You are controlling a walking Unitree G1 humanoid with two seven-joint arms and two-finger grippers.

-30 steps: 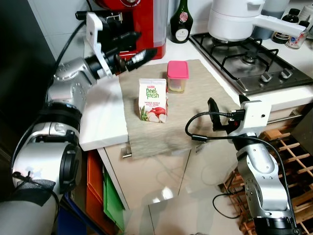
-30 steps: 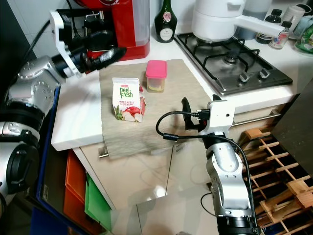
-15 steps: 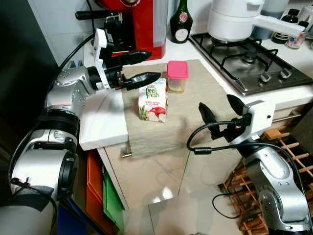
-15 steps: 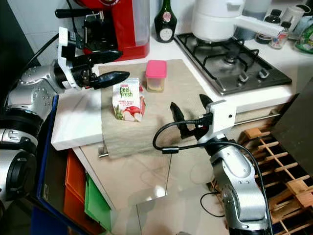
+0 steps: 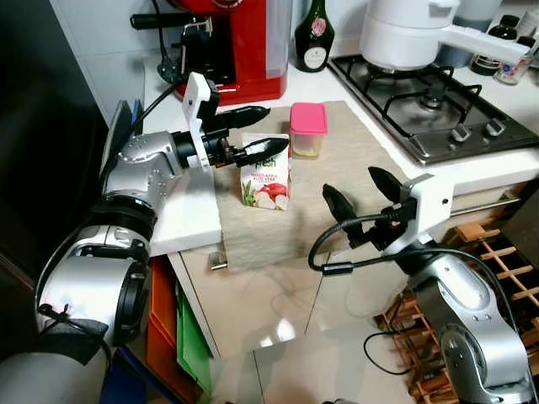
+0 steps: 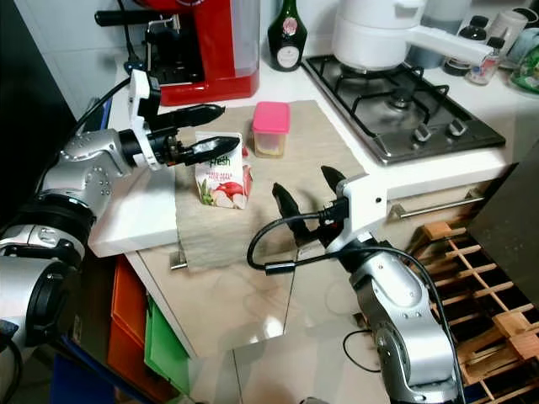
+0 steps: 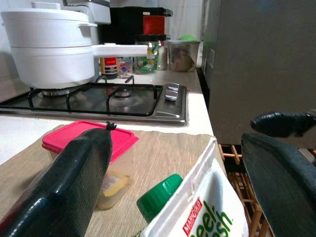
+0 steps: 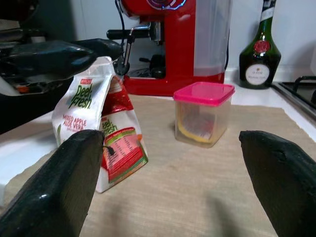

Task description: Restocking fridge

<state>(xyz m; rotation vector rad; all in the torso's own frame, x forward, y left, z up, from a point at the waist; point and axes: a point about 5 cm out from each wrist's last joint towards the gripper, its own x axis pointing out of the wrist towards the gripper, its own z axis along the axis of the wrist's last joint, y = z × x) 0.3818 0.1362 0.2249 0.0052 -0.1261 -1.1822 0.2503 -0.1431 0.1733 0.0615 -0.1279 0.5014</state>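
A white "Peel Fresh" juice carton [image 5: 265,172] with a green cap [image 7: 159,195] stands upright on a beige mat [image 5: 337,168] on the counter. My left gripper [image 5: 263,128] is open at the carton's top, one finger on each side of it; contact cannot be made out. Behind the carton stands a clear tub with a pink lid [image 5: 306,129]. At the counter's front edge my right gripper [image 5: 358,192] is open and holds nothing. It points at the carton [image 8: 106,133] and the tub [image 8: 203,113].
A red coffee machine [image 5: 244,42] and a green bottle [image 5: 314,38] stand at the back. To the right, a white pot [image 5: 404,34] sits on the gas hob [image 5: 438,109]. A wooden rack [image 5: 505,278] is low on the right; orange and green bins [image 5: 164,311] sit under the counter.
My left gripper has moved down to the carton's top. The right gripper has swung left toward the mat, with both its fingers now showing apart.
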